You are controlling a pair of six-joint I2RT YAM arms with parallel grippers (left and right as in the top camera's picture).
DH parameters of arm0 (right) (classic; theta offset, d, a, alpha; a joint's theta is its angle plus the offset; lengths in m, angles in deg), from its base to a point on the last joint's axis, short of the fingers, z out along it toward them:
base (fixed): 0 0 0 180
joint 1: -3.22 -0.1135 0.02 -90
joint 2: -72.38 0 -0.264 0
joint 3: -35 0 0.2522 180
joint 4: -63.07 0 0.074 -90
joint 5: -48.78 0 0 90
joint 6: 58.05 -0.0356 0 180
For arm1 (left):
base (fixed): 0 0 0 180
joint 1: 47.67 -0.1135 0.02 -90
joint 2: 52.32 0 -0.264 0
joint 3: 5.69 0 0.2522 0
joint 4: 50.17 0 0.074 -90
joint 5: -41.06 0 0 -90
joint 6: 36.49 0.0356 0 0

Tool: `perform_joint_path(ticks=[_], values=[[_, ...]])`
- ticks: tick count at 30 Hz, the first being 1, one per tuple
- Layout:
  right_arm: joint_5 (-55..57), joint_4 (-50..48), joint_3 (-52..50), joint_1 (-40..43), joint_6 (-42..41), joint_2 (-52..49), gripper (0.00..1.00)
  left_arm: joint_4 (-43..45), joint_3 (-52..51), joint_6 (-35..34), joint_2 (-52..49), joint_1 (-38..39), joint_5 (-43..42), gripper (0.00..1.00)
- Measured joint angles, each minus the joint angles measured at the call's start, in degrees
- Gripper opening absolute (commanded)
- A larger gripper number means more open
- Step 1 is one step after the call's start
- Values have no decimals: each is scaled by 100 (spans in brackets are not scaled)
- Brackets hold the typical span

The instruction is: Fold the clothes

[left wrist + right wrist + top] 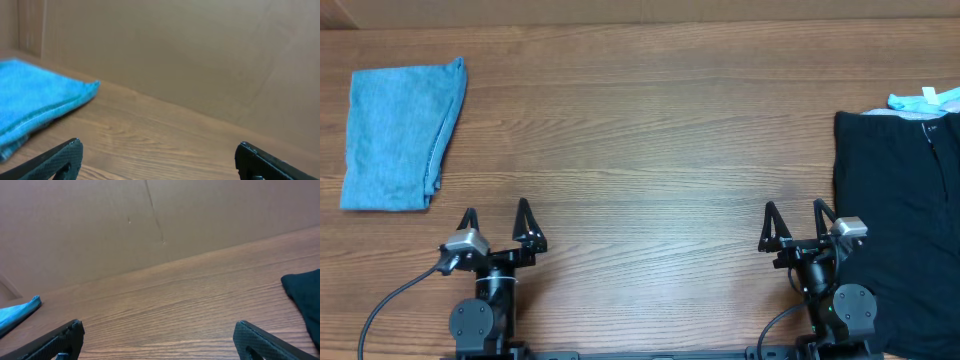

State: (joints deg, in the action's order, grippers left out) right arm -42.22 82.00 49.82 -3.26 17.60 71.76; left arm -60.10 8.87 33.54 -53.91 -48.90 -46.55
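Observation:
No spread-out jeans show. A small piece of pale blue and white fabric pokes out behind a black garment at the far right edge; I cannot tell whether it is the jeans. My left gripper is open and empty near the front edge, over bare wood, as the left wrist view also shows. My right gripper is open and empty too, just left of the black garment; the right wrist view shows bare wood between its fingers.
A folded mid-blue cloth lies at the far left, also in the left wrist view and the right wrist view. The black garment covers the right side and runs off the frame; its edge shows in the right wrist view.

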Motion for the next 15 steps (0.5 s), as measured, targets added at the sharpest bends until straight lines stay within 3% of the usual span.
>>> perform_joint_path(ticks=[3,8,15], values=[[-2,0,0,0,-2,-2,100,-114,-9,876,63,129,-44,100],[-4,0,0,0,0,0,100,-796,-28,1742,72,127,-44,100],[0,0,0,0,0,0,100,-822,-28,2129,72,127,-46,100]])
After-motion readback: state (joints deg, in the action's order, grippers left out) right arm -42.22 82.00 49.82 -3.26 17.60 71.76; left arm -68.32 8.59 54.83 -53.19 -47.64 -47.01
